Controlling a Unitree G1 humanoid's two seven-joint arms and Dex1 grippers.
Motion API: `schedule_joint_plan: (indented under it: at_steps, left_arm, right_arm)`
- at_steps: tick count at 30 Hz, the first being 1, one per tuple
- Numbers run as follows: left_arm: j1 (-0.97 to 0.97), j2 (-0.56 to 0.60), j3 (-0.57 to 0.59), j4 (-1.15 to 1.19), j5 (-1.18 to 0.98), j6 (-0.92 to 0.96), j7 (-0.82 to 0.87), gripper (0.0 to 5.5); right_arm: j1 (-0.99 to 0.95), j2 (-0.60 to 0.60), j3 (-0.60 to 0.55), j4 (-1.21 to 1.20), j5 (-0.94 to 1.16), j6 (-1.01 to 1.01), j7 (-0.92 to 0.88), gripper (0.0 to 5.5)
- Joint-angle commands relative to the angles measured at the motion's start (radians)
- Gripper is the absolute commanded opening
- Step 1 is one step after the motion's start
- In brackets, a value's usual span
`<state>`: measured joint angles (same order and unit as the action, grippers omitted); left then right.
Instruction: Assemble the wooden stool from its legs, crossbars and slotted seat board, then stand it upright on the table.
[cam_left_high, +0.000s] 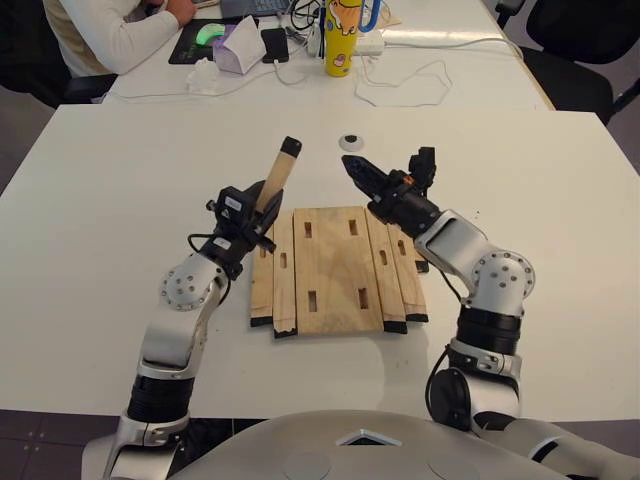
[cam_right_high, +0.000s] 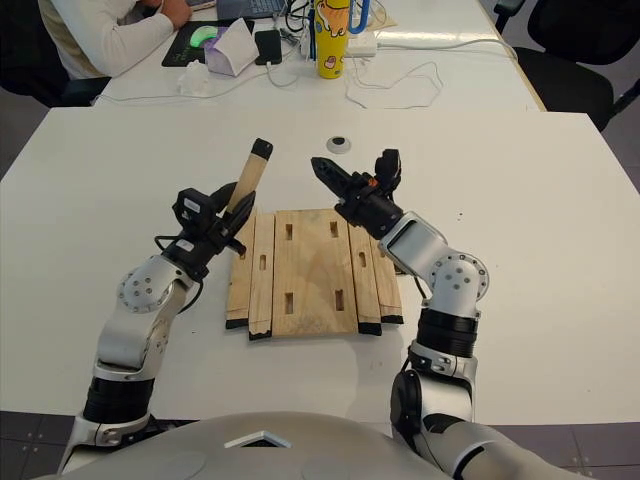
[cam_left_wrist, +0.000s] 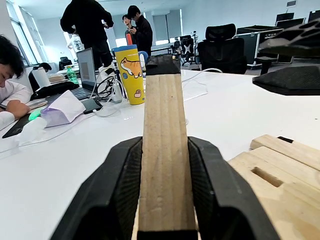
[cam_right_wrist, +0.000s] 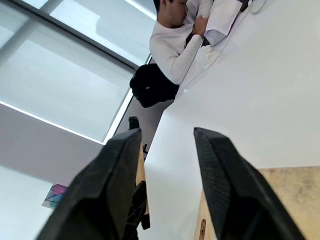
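The pale wooden crossbar with a black cap (cam_left_high: 277, 172) tilts up off the white worktop (cam_left_high: 120, 200), clamped in my left gripper (cam_left_high: 256, 212). The light slotted seat board (cam_left_high: 330, 268) lies flat, loose wooden slats (cam_left_high: 396, 272) alongside; nothing joined yet, I judge. My right gripper (cam_right_wrist: 165, 137) hangs open above its far corner.

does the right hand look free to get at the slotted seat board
Probably yes. The right hand is open and empty over the far right corner of the seat board, nothing between them; the left hand holds a crossbar off to the left.
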<state>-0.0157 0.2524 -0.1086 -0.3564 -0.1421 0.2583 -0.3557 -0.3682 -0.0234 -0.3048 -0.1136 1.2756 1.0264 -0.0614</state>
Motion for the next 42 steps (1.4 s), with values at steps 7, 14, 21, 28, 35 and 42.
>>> schedule_joint_plan:
  at_steps: [7,14,21,28,35,42]
  left_arm:
    - [-0.006,-0.031,-0.035,-0.057,-0.087,0.048,-0.047,1.32]
    - [0.0,-0.017,-0.073,-0.077,-0.089,0.073,-0.07,1.32]
    - [0.0,-0.003,-0.09,-0.073,-0.076,0.071,-0.075,1.32]
    - [-0.004,-0.004,-0.093,-0.061,-0.068,0.064,-0.071,1.32]
    - [-0.002,-0.003,-0.091,-0.055,-0.066,0.057,-0.068,1.32]
    - [0.005,0.003,-0.091,-0.051,-0.072,0.066,-0.077,2.11]
  right_arm:
    - [-0.02,-0.01,0.035,-0.023,0.134,0.03,-0.053,2.78]
    - [-0.02,0.027,0.089,-0.017,0.112,-0.012,-0.061,2.78]
    - [-0.023,0.031,0.106,-0.01,0.094,-0.048,-0.063,1.78]
    - [-0.03,0.02,0.113,-0.002,0.103,-0.057,-0.055,0.64]
    - [-0.028,0.007,0.12,0.005,0.096,-0.065,-0.047,0.43]
    - [-0.038,0.001,0.11,0.01,0.073,-0.091,-0.038,0.43]
